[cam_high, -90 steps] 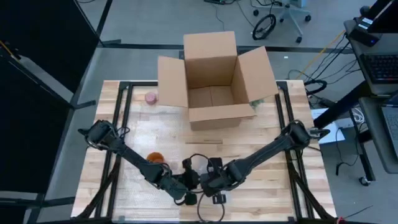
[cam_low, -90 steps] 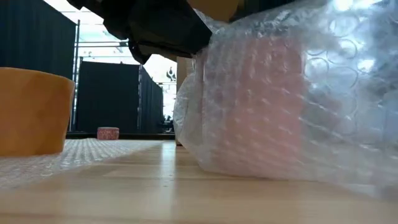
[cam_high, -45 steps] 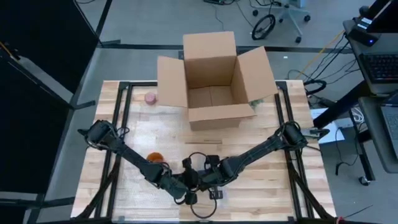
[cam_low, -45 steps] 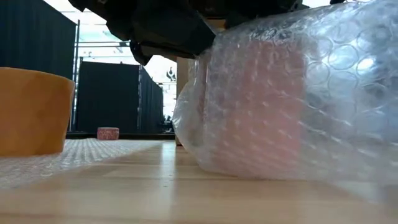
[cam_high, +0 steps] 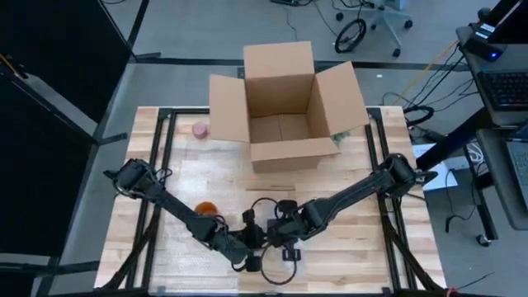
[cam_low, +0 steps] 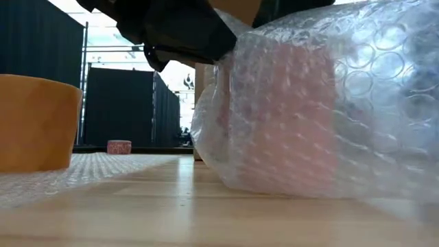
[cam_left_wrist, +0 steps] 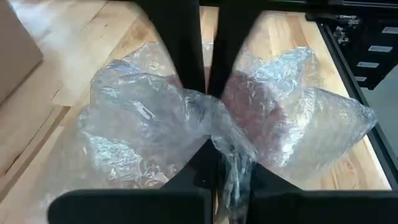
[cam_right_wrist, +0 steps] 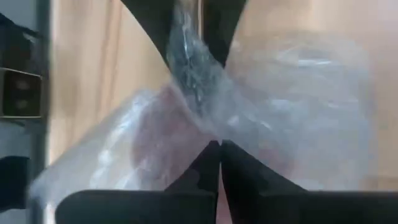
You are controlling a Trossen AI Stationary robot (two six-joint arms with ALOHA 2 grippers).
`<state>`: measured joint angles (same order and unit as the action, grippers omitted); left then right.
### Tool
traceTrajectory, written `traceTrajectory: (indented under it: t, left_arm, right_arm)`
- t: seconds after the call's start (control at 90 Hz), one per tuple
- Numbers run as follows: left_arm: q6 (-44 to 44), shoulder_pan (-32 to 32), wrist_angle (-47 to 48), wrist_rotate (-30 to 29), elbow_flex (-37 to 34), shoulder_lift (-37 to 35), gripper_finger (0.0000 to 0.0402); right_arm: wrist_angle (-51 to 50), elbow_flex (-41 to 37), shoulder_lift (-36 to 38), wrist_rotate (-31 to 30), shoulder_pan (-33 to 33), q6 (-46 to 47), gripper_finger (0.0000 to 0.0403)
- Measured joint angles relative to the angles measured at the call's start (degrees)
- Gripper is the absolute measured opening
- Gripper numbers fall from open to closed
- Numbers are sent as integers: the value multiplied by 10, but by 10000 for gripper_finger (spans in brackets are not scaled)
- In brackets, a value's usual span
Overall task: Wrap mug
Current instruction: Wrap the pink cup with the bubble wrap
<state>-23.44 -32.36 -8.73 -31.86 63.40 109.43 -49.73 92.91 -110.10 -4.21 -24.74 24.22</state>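
Pinching bubble wrap [cam_left_wrist: 186, 124] around the pink mug [cam_low: 288, 116] with both grippers, left [cam_left_wrist: 208, 134] and right [cam_right_wrist: 214, 134], fingers closed tight on plastic.

clear bubble-dotted wrap [cam_low: 322, 103] over pink mug [cam_low: 288, 116]; orange cup [cam_low: 34, 123]; brown box [cam_high: 285, 103]

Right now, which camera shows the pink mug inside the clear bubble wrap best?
The low view: the pink mug shows right of centre through the clear bubble wrap. Both wrist views show only reddish patches under bunched wrap; in the high view the arms hide it.
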Motion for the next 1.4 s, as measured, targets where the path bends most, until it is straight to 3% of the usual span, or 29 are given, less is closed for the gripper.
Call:
traceTrajectory:
  t: [0.267, 0.411, 0.589, 0.822, 1.033, 1.122, 1.256, 1.4]
  left_arm:
    - [0, 0, 0, 0, 0, 0, 0]
    - [-1, 0, 0, 0, 1, 0, 0]
    - [1, 0, 3, 1, 7, 1, 0]
    - [-1, 1, 3, 1, 7, 1, 0]
    - [-1, 1, 2, 1, 7, 1, 0]
    - [-1, 1, 3, 1, 7, 1, 0]
    - [-1, 1, 2, 1, 7, 1, 0]
    - [-1, 1, 2, 1, 7, 1, 0]
  right_arm:
    - [-71, 2, 88, -12, -39, 55, 0]
    - [-120, -9, 91, -79, -85, 108, 0]
    - [-100, -94, 88, -147, -122, 158, 0]
    - [63, -102, 88, -179, -83, 67, 0]
    - [86, -102, 82, -242, -12, -1, 0]
    - [120, -102, 76, -232, 15, -38, 0]
    - [135, -103, 55, -114, 23, -58, 0]
    - [138, -102, 66, -101, -17, -55, 0]
